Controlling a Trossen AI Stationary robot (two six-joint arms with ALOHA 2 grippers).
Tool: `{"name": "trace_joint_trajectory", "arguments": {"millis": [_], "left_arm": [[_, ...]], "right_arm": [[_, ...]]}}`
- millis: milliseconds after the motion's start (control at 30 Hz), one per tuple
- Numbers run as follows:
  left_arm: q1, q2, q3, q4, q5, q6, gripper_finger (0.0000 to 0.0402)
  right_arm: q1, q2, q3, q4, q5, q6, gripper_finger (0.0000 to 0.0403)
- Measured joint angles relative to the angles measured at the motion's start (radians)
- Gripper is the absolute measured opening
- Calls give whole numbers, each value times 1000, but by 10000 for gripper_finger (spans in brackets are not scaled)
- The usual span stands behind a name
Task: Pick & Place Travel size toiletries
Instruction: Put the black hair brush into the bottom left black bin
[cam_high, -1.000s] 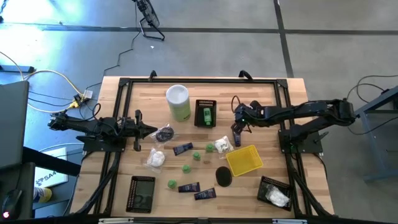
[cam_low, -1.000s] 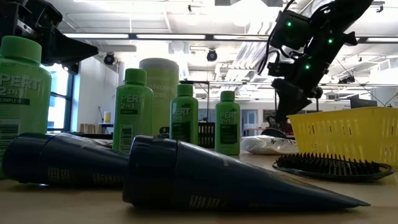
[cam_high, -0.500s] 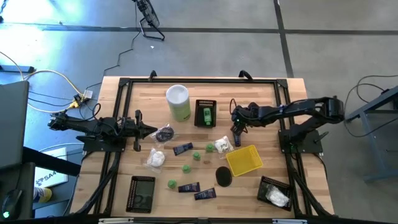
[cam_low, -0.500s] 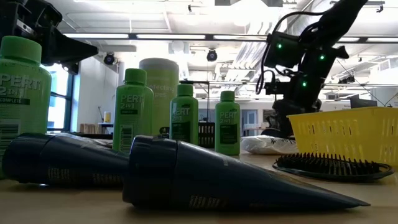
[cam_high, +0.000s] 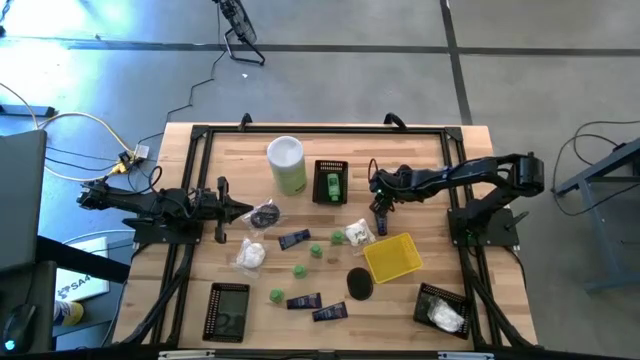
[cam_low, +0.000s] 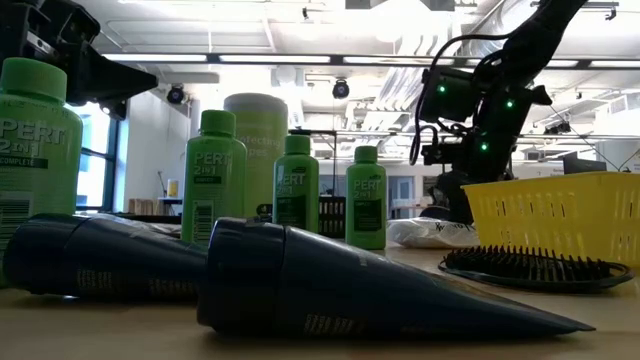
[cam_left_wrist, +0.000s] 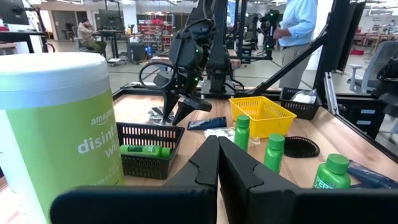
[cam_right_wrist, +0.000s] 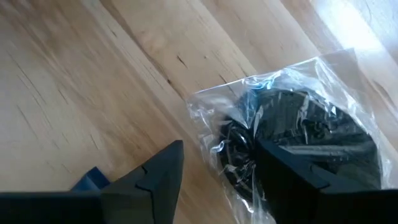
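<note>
The toiletries lie scattered mid-table: navy tubes (cam_high: 294, 239), little green bottles (cam_high: 299, 270), a white soft packet (cam_high: 250, 255) and a dark round brush (cam_high: 360, 283). My right gripper (cam_high: 380, 208) slants down, open, low over a clear bag holding a dark piece (cam_right_wrist: 298, 124). One finger (cam_right_wrist: 292, 177) stands in front of the bag, the other (cam_right_wrist: 161, 171) over bare wood. My left gripper (cam_high: 247, 209) stays shut and level at the table's left, beside another bagged dark piece (cam_high: 264, 215). My right gripper has one finger over the near edge of the clear bag (cam_right_wrist: 239, 152), coming from above at a slant. I cannot tell whether it touches the bag. The bag lies flat on the wood.
A tall white-and-green canister (cam_high: 286, 163) and a black basket with a green bottle (cam_high: 331, 182) stand at the far side. A yellow basket (cam_high: 392, 257) sits just nearer than my right gripper. Black baskets lie at the near right (cam_high: 440, 310) and near left (cam_high: 228, 312).
My right gripper has sunk toward the table and shifted a little toward the table's left, tipping more steeply down. The things on the table have stayed where they were.
</note>
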Motion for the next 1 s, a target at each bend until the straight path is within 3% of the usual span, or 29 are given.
{"name": "trace_joint_trajectory", "arguments": {"millis": [567, 1000], "left_arm": [[0, 0, 0, 0, -1, 0, 3], [0, 0, 0, 0, -3, 0, 3]], "right_arm": [[17, -11, -3, 8, 16, 15, 11], [78, -200, -8, -7, 80, 65, 3]]}}
